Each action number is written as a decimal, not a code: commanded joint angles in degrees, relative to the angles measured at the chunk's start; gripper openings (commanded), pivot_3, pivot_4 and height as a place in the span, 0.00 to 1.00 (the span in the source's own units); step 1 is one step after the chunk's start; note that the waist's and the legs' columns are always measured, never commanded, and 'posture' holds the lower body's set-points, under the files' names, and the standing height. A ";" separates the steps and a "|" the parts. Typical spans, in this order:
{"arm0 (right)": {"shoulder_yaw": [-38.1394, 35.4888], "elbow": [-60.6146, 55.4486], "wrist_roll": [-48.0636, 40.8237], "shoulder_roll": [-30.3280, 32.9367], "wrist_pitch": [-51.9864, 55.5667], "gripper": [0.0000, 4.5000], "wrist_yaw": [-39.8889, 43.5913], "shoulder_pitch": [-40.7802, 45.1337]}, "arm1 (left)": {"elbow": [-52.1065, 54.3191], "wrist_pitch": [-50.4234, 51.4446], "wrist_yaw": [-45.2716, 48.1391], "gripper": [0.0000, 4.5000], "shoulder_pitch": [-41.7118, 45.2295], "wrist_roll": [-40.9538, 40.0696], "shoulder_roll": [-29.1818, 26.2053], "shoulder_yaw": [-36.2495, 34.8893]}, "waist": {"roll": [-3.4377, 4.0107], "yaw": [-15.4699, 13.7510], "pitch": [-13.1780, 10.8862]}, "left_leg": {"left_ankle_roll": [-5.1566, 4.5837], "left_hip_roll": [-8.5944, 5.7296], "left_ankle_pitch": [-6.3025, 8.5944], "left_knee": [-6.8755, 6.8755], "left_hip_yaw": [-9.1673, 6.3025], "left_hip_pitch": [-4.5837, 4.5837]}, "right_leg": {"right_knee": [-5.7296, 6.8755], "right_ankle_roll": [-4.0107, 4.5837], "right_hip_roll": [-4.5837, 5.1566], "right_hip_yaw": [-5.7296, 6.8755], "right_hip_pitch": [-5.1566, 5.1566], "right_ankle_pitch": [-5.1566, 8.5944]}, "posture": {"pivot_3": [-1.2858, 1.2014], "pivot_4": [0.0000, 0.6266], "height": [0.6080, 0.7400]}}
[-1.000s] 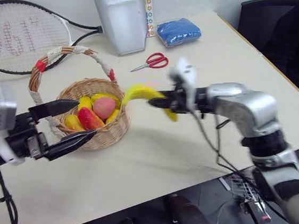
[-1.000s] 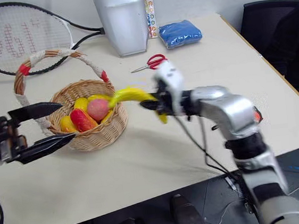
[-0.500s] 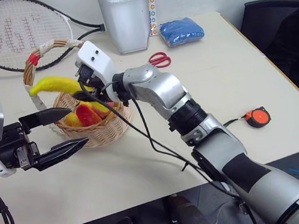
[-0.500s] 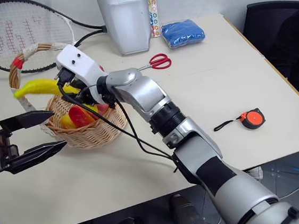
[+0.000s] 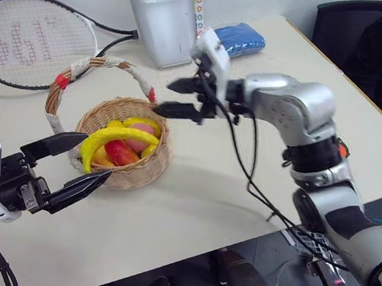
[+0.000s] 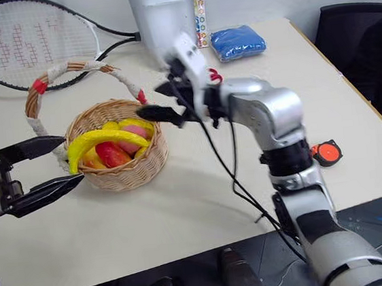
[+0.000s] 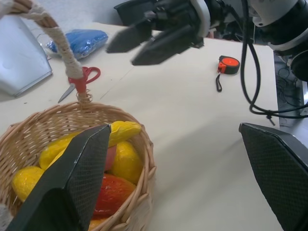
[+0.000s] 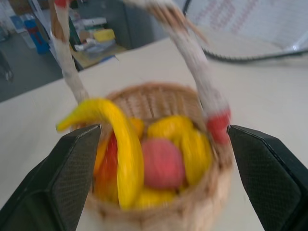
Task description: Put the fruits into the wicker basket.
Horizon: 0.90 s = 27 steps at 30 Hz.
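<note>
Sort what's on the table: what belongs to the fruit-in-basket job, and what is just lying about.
Job: basket; banana lying across its top; peach, mango and the other yellow fruits inside.

Lying about: racket, scissors, tape measure, blue pack, silver box.

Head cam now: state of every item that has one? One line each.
banana: lying on top of the other fruits, in the wicker basket
wicker basket: upright on the table, handle up
right gripper: open, empty, beside the basket's rim
left gripper: open, empty, at the basket's other side
scissors: closed, flat on the table
tape measure: on the table, strap out
</note>
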<state>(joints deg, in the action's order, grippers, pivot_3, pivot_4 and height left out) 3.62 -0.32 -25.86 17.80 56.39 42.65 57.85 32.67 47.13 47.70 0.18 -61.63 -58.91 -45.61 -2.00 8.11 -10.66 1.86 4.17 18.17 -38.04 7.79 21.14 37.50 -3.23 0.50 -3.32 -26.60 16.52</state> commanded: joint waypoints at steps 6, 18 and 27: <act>0.55 5.73 4.91 -7.03 -11.71 0.95 -7.85 2.16 | -2.68 -2.87 0.83 1.00 4.11 2.27 -1.50 2.82 | 0.05 1.23 -0.03 | 0.21 0.06 -0.13 0.10 -0.07 -0.05 | 0.17 0.07 -0.17 -0.06 -0.06 0.03 | 0.52 0.24 1.00; 0.43 41.38 12.11 -20.48 -33.21 0.87 -11.49 16.82 | -1.56 -3.41 0.06 1.00 4.57 3.86 -1.26 3.35 | 0.04 1.64 -0.03 | 0.15 0.05 -0.09 0.09 -0.06 0.06 | 0.06 0.07 -0.06 0.03 -0.08 0.03 | 0.52 0.24 1.00; 0.67 48.12 15.87 -21.73 -41.03 0.23 -8.76 16.33 | 0.47 -2.26 -1.68 1.00 3.98 2.47 -1.15 1.41 | 0.05 1.62 -0.03 | 0.13 0.25 -0.08 0.08 -0.09 0.08 | 0.11 0.06 -0.02 0.06 -0.08 0.03 | 0.52 0.24 1.00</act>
<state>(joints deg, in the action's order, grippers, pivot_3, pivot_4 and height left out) 4.75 49.47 -9.95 -3.75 17.28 33.01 73.33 31.62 45.07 46.47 3.96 -58.26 -59.61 -42.18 -1.95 9.73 -10.68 1.99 4.44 18.09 -37.96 7.70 21.22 37.61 -3.16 0.47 -3.25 -26.68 16.55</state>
